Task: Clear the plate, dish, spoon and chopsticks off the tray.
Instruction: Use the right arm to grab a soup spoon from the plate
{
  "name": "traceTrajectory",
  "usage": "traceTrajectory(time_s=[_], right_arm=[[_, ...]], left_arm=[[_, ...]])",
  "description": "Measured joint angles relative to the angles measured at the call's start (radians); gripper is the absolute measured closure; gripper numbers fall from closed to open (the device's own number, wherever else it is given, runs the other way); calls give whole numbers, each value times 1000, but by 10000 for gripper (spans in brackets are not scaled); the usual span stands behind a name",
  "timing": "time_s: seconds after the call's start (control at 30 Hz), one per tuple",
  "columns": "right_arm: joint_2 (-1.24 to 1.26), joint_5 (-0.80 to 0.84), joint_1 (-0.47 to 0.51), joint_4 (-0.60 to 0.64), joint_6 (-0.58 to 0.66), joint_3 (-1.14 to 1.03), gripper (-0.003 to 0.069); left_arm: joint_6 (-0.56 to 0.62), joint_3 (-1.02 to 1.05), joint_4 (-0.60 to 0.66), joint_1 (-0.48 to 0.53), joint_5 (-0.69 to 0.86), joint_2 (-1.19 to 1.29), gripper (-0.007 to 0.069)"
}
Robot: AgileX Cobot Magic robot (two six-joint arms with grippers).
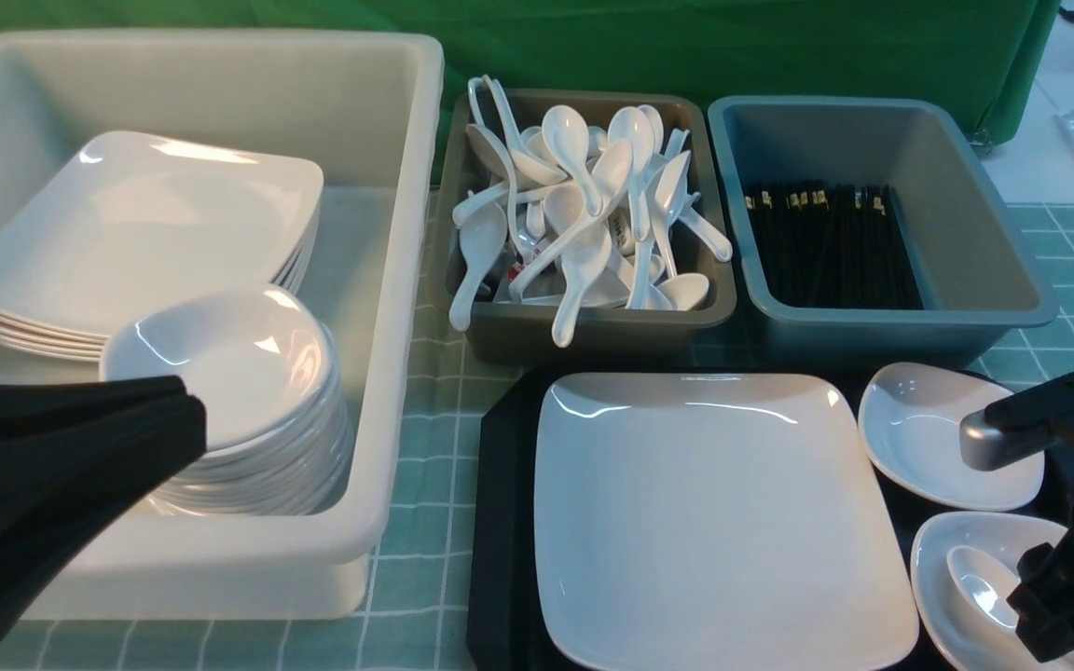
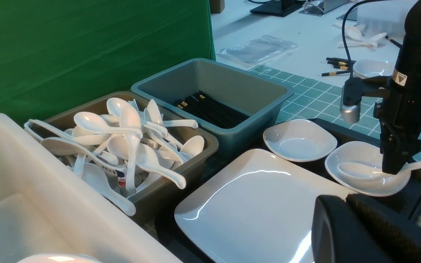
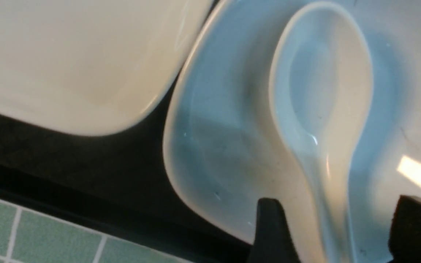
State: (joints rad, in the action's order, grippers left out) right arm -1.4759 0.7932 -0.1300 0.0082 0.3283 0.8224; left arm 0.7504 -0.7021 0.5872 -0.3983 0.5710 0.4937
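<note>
Green checked cloth (image 1: 425, 559), black tray (image 1: 502, 522), green backdrop (image 1: 686, 47)

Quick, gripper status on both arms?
Left gripper: looks closed, holding nothing.
Right gripper: open, straddling the handle of the spoon, not gripping it yet.

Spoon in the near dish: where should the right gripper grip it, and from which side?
Take the spoon by its narrow handle, from above. The bowl is wide and lies low in the dish, while the handle reaches out past the rim. The open right gripper straddles the handle now.
</note>
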Motion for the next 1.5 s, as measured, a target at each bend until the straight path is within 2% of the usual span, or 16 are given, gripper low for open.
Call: traceTrajectory(time_s=[0.53, 0.7, 0.8, 0.9, 0.97, 1.1, 1.23, 1.3, 1.4, 1.5], right_arm=[[-123, -39, 0, -19, 11, 0, 202], [-124, -62, 0, -19, 23, 0, 274], [-124, -63, 0, -19, 31, 0, 342], [-124, -66, 0, -19, 32, 0, 368], [-125, -77, 0, -19, 32, 0, 364], [-132, -90, 0, -19, 26, 0, 298], [-143, -96, 0, -19, 18, 0, 174], [-144, -97, 0, -19, 18, 0, 148], [-147, -99, 0, -19, 18, 0, 150], [-171, -100, 0, -19, 19, 0, 237]], left_arm=[[1, 0, 0, 0, 7, 0, 608], [1, 0, -1, 0, 7, 0, 608], [1, 0, -1, 0, 7, 0, 608], [1, 0, -1, 0, 7, 0, 608], [1, 0, -1, 0, 7, 0, 608], [1, 0, -1, 0, 7, 0, 608], [2, 0, -3, 0, 7, 0, 608], [2, 0, -3, 0, 7, 0, 608], [2, 0, -3, 0, 7, 0, 608], [2, 0, -3, 0, 7, 0, 608]])
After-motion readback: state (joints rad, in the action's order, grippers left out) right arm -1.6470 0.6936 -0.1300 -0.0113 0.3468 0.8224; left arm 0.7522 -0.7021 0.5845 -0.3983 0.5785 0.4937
